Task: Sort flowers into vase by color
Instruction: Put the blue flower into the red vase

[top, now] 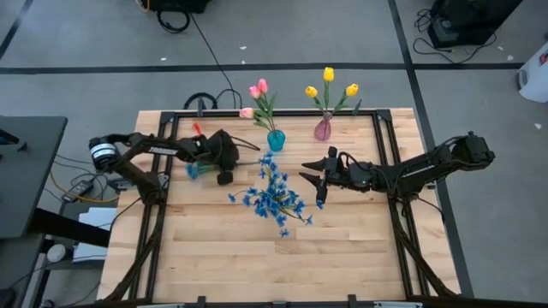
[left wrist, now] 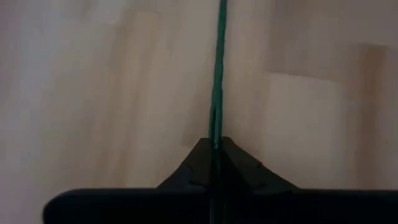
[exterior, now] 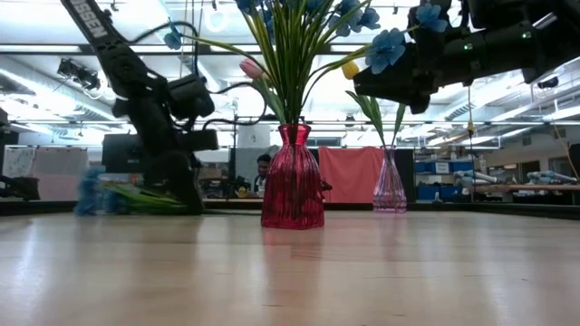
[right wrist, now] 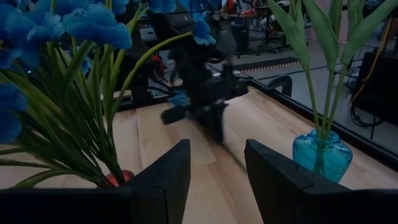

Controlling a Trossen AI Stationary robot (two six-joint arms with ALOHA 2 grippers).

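Observation:
My left gripper [top: 224, 171] [left wrist: 216, 146] is at the table's left, shut on the green stem [left wrist: 217, 87] of a blue flower whose blossom [top: 195, 169] shows beside it, close to the table. My right gripper [top: 308, 178] [right wrist: 214, 168] hangs open and holds nothing, right of centre. A red vase [exterior: 293, 177] at mid-table holds blue sprays [top: 276, 201]. At the far edge, pink tulips [top: 259, 92] stand in a teal vase [top: 276, 139], and yellow tulips [top: 329, 84] stand in a clear pink vase [top: 323, 129]. My left gripper pinches the blue flower's thin green stem [left wrist: 216, 127] between its two fingertips. The fingers slant down from the table's left. The stem runs straight on ahead of the fingertips, low over the wood, and the blossom [exterior: 91, 190] lies back beside the gripper.
Black rails [top: 390, 184] run along the table's left, right and far sides. The near half of the wooden top [top: 274, 265] is bare. The three vases stand between and beyond the two grippers. A person [exterior: 263, 172] shows far behind the table.

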